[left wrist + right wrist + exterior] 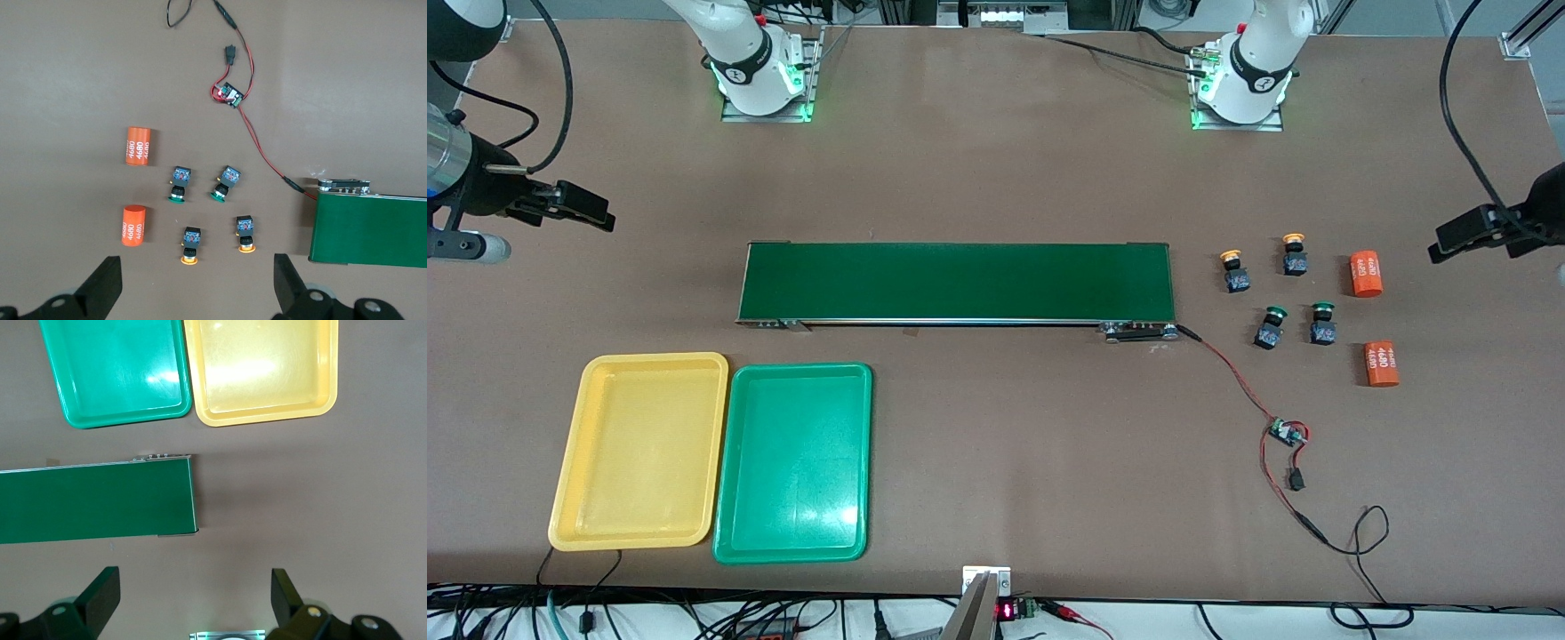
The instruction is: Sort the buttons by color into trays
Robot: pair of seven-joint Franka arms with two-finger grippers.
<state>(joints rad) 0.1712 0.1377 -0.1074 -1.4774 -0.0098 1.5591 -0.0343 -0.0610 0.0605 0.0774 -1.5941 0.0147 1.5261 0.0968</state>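
- Front view: four buttons cluster at the left arm's end of the table, past the conveyor belt (956, 282): yellow-capped buttons (1235, 271) farther from the camera, green-capped buttons (1270, 327) nearer. The yellow tray (575, 460) and green tray (729, 498) sit empty at the right arm's end. Left gripper (1463, 233) hangs over bare table, buttons at its 9 o'clock; it is far nearer to them than the right gripper (578, 206).
- Left wrist view: left gripper fingers (107, 287) spread wide, nothing held; buttons lie at 12 o'clock, caps toward the fingers. Orange cylinders (139, 146) beside them.
- Right wrist view: right gripper fingers (103, 597) spread wide, empty; trays at 12 o'clock. This arm waits.
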